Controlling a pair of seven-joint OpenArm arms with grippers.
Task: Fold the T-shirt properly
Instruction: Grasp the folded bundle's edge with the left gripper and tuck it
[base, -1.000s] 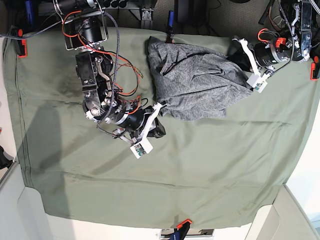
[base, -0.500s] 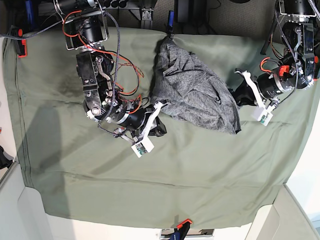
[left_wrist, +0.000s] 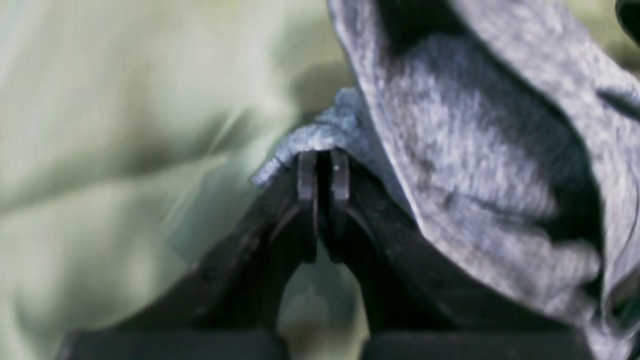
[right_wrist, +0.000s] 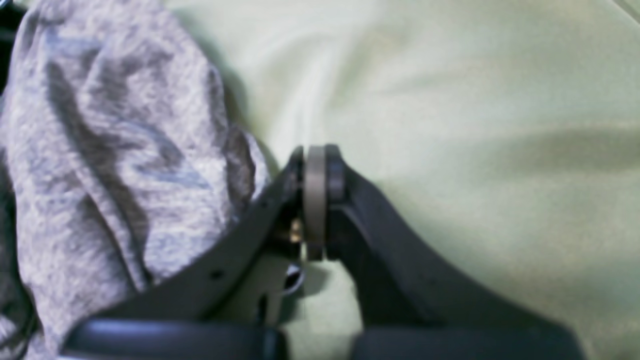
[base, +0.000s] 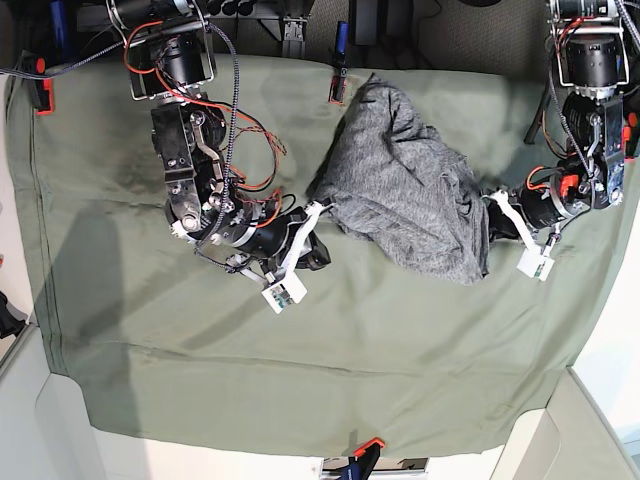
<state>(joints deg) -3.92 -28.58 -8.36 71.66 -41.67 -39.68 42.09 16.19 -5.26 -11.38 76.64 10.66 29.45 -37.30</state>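
The left pincer (left_wrist: 320, 167) is clamped nearly closed on a bunched fold of the grey T-shirt (left_wrist: 465, 165), which drapes away to its right. The right pincer (right_wrist: 316, 172) is pressed fully together; the T-shirt (right_wrist: 115, 150) lies against its left finger, though whether cloth is caught there cannot be told. From above, the T-shirt (base: 410, 190) lies crumpled between both pincers on the green-covered bench (base: 400, 350).

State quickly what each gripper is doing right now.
Left gripper: closed on an edge of the T-shirt.
Right gripper: closed beside the T-shirt; whether it pinches fabric cannot be told.
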